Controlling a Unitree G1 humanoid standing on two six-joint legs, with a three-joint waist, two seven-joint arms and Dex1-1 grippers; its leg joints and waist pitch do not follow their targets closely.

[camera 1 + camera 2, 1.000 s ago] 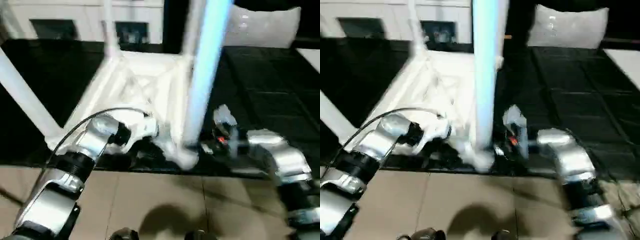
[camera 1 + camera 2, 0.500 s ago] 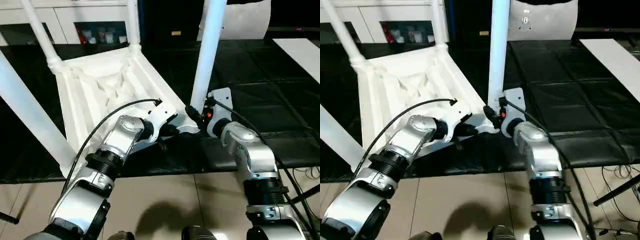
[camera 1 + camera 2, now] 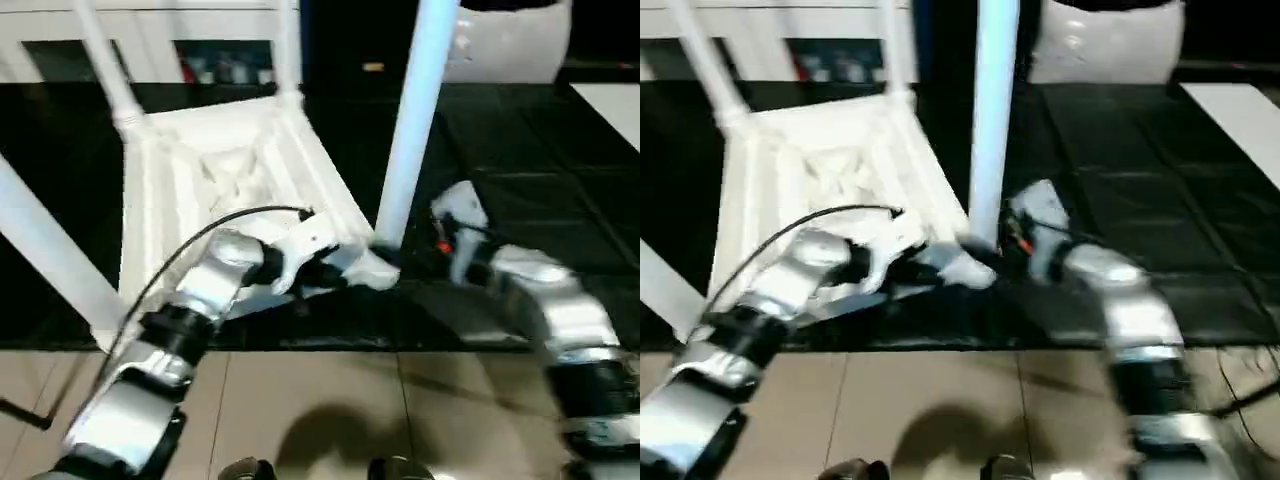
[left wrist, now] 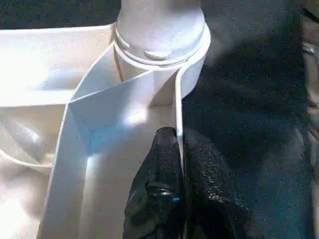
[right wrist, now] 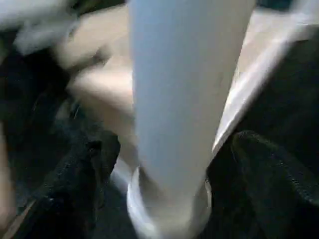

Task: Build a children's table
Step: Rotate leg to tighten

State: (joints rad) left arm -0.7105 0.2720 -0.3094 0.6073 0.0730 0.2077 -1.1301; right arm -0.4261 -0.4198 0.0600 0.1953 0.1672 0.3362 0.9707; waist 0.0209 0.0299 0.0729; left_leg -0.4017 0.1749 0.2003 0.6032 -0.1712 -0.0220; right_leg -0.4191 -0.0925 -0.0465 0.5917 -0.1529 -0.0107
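Left wrist view: left gripper (image 4: 180, 149) is clamped on the thin rim of the upturned table top (image 3: 215, 165), just beside the corner socket (image 4: 159, 47). Right gripper (image 5: 169, 164) stands wide, fingers (image 5: 82, 169) either side of the seated leg (image 3: 410, 120), near the work surface (image 3: 540, 160) front edge.

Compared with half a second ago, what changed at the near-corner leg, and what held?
The right gripper opened at the near leg; its fingers now stand apart on either side of the tube. The left gripper stays pinched shut on the table top's rim beside the corner socket. All four legs remain seated upright.
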